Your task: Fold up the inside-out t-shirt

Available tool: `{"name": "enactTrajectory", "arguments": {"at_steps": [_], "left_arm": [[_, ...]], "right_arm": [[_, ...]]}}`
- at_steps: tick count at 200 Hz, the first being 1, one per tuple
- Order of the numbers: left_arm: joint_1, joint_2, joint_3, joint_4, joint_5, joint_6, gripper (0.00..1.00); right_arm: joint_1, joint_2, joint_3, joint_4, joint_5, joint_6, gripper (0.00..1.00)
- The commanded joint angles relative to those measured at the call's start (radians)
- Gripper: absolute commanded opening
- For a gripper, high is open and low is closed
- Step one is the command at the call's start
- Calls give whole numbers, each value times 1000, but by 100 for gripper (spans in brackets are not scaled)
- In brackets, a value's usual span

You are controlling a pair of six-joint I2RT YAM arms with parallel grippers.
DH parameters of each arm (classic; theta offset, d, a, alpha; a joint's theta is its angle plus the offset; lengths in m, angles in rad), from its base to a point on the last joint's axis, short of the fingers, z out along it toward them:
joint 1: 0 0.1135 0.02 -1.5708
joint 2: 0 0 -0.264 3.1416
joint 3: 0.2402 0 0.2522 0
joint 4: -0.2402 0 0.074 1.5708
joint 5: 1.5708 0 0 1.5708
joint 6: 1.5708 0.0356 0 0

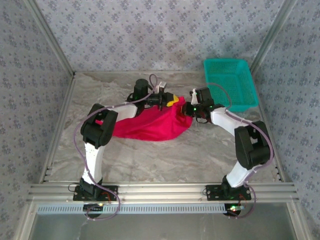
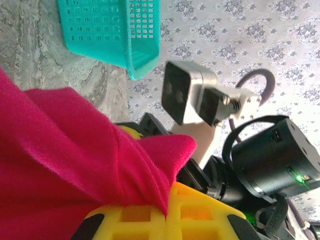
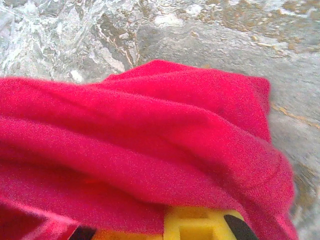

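My left gripper [image 1: 170, 101] and right gripper [image 1: 191, 111] each pinch the raised edge of the red shirt [image 1: 150, 125], which sags onto the counter [image 1: 150, 160]. It seems light, limp and bunchy, so hems or seams look best to hold.

A red t-shirt [image 1: 150, 125] lies in a soft heap in the middle of the gray table [image 1: 150, 162]. The left gripper [image 1: 172, 101] pinches the top of the heap. The right gripper [image 1: 189, 111] pinches the right end, close beside it. The cloth sags down between them. A teal basket [image 1: 226, 60] sits in the far right corner, apart from the shirt.
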Motion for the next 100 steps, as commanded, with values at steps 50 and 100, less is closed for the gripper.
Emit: {"name": "enactTrajectory", "arguments": {"at_steps": [50, 100], "left_arm": [[15, -28, 207, -518, -64, 395, 0], [-1, -25, 191, -512, -64, 394, 0]], "right_arm": [[-86, -326, 228, -428, -161, -35, 0], [-235, -349, 82, -165, -442, 134, 0]]}}
